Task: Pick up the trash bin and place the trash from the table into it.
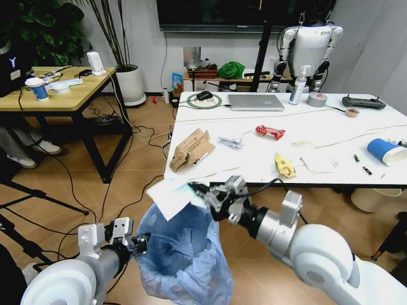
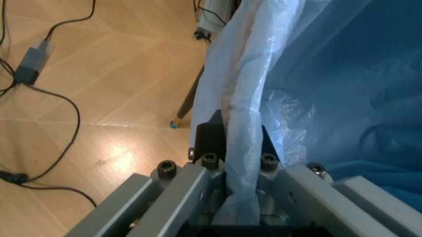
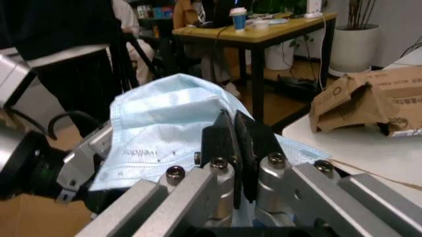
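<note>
The trash bin (image 1: 184, 254), lined with a crinkled light-blue bag (image 2: 310, 74), hangs off the floor in front of the table (image 1: 331, 136). My left gripper (image 1: 137, 243) (image 2: 238, 136) is shut on the bag's rim. Over the bin's mouth, my right gripper (image 1: 200, 190) (image 3: 234, 131) is shut on a light-blue face mask (image 1: 170, 196) (image 3: 165, 133). On the table lie a torn cardboard box (image 1: 191, 149) (image 3: 369, 103), crumpled clear plastic (image 1: 231, 142), a red wrapper (image 1: 270, 131), a yellow wrapper (image 1: 284, 166), white paper (image 1: 318, 164) and a blue paper cup (image 1: 386, 151).
At the table's far side are a silver laptop (image 1: 255, 101), a spray bottle (image 1: 296, 86), a grey tape roll (image 1: 316, 99) and a black controller (image 1: 363, 101). A wooden desk (image 1: 57, 89) stands at the left with cables on the floor. A cream bin (image 1: 369, 198) sits under the table.
</note>
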